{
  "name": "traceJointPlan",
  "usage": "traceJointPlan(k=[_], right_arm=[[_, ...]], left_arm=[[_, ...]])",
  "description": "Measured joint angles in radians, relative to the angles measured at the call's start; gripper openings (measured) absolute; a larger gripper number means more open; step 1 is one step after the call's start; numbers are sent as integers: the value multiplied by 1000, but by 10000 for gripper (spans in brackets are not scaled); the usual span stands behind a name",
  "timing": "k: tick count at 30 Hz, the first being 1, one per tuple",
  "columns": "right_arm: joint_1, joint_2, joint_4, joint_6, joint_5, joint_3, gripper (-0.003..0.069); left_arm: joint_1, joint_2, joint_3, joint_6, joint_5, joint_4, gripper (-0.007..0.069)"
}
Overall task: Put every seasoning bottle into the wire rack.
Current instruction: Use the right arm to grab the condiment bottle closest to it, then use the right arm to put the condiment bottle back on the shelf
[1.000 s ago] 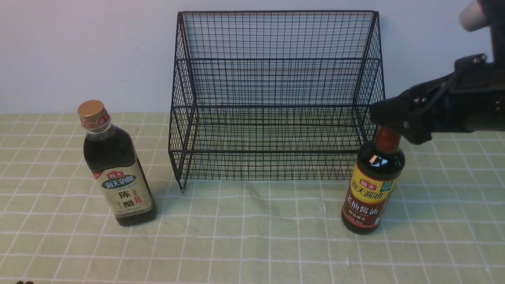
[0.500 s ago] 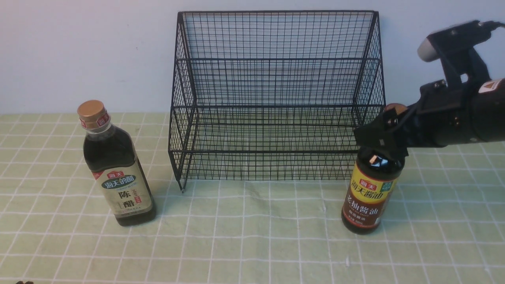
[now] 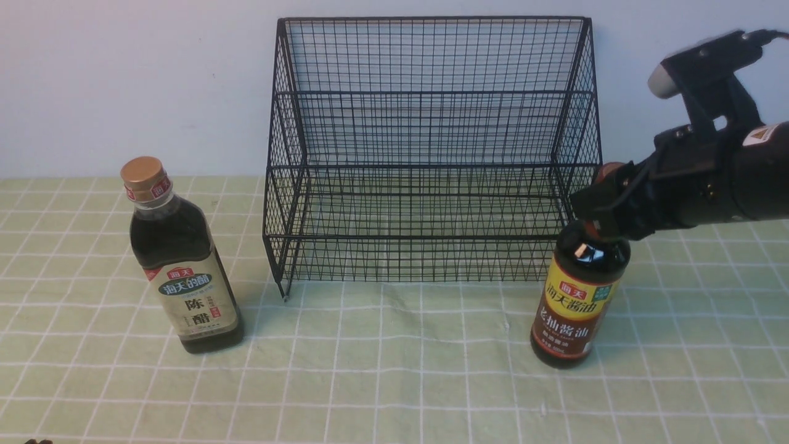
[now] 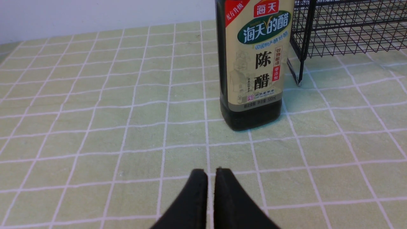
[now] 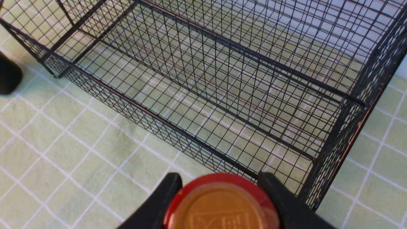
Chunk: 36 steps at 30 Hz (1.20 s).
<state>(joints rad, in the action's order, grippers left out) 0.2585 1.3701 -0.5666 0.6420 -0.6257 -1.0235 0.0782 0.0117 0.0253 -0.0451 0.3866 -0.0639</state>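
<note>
- Tilting slightly since half a second ago, the round bottle [image 3: 579,296] is standing on the checked cloth [image 3: 394,370], just beside the rack's [image 3: 431,123] right front corner.
- The right claw [image 5: 219,182] is pinching its red cap.
- The square bottle [image 3: 182,271] is standing left of the rack, apart from it.
- The left claw [image 4: 211,178] is pointing at it from nearby, fingers pressed together.
</note>
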Motion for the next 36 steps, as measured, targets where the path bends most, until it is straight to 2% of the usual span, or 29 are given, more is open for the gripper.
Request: traceJointPlan(k=[3, 9, 16, 19, 27, 36], right_arm=[[0, -13, 9, 2, -31, -5, 277], [1, -73, 11, -5, -219, -104, 277], [2, -86, 18, -6, -263, -263, 277], [2, -86, 18, -6, -252, -328, 277], [3, -61, 56, -5, -58, -417, 276], [3, 98, 56, -6, 11, -425, 276]], left_arm=[[0, 0, 0, 0, 0, 0, 17], [0, 0, 0, 0, 0, 0, 17], [0, 0, 0, 0, 0, 0, 17], [0, 0, 0, 0, 0, 0, 17], [0, 0, 0, 0, 0, 0, 17], [0, 0, 0, 0, 0, 0, 17]])
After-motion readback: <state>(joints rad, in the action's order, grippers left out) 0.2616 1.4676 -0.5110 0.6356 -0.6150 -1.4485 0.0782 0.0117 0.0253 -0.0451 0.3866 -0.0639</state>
